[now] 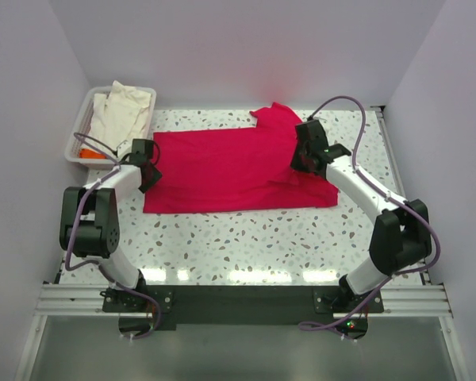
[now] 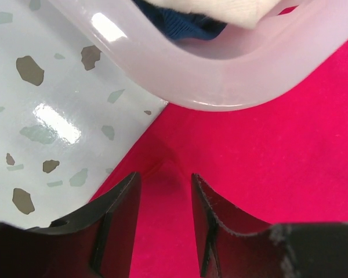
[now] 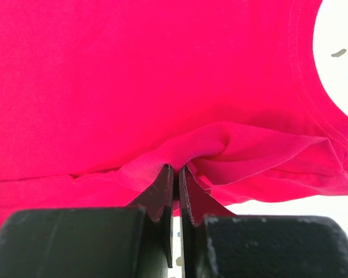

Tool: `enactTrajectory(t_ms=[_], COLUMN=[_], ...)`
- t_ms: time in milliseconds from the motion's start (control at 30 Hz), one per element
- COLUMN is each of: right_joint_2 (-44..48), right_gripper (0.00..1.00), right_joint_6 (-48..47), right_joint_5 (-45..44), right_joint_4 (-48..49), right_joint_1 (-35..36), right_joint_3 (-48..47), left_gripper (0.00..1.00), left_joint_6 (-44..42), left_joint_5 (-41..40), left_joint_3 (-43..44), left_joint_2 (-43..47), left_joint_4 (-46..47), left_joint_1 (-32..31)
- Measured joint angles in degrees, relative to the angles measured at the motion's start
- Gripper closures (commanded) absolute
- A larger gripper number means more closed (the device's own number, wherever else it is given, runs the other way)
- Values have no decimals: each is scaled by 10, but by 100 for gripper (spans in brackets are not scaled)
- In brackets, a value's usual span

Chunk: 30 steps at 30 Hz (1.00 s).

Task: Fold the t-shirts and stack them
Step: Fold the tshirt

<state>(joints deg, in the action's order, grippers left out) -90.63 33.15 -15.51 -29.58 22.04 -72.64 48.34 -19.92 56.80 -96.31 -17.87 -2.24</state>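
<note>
Red t-shirt: flat on surface, long axis 9–3 o'clock.
Left jaws: spread, straddling 9 o'clock corner, just beside tray.
Right jaws: pinching 3 o'clock fold.

A robot lab's test cell: white walls box in a speckled table at nine, twelve and three o'clock; an aluminium rail at six carries the left arm and right arm.
</note>
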Motion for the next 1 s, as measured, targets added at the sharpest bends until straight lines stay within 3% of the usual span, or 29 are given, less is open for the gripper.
enactTrajectory(t_ms=[400,700,1000], right_joint_2=[-1,-1,-1], right_gripper=[100,100,100], right_joint_6=[0,0,0], right_joint_5=[1,2,2], right_joint_4=[8,9,9], right_joint_1=[0,0,0], right_joint_3=[9,10,10], left_gripper=[68,99,100], left_joint_6=[1,-2,-10], left_joint_5=[-1,-1,-3], left_joint_3=[6,6,6], left_joint_2=[-25,-25,-16], left_joint_4=[-6,-7,-10], left_joint_1=[0,-1,-1])
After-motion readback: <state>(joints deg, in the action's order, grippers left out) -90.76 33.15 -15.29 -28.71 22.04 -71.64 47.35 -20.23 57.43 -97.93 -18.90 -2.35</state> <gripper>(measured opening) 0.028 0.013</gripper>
